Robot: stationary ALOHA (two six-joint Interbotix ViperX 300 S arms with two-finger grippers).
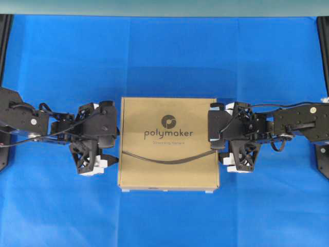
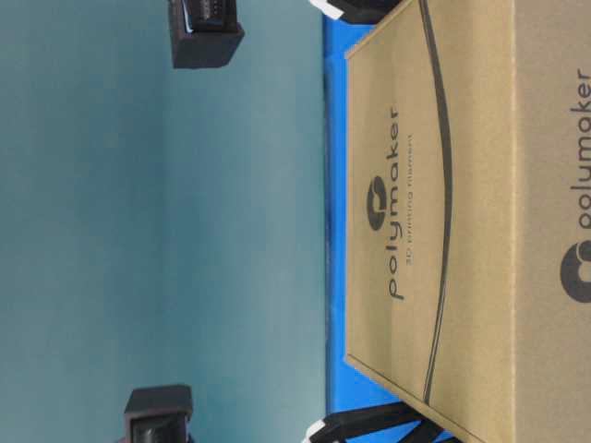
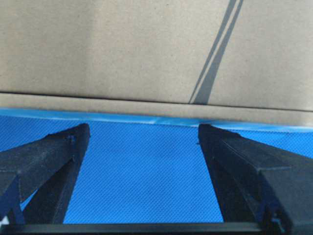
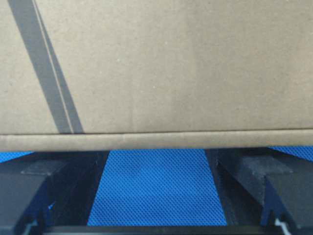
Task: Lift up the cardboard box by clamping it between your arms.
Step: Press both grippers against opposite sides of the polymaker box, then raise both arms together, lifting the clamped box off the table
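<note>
The brown cardboard box [image 1: 168, 143] with the "polymaker" logo and a curved dark line lies flat on the blue cloth in the middle, and it fills the right of the table-level view [image 2: 443, 221]. My left gripper [image 1: 114, 135] stands open just off its left side. In the left wrist view [image 3: 143, 131] a thin strip of cloth shows between the fingertips [image 3: 78, 134] and the box wall [image 3: 122, 54]. My right gripper [image 1: 215, 135] is open at the box's right side. Its fingertips [image 4: 93, 161] reach the wall's lower edge [image 4: 156, 141]. Nothing lies between either pair of fingers.
Blue cloth [image 1: 164, 56] covers the table all round the box. Black frame posts [image 1: 5, 31] stand at the far left and right edges. Both arms stretch out sideways from the box to their bases [image 1: 15, 118].
</note>
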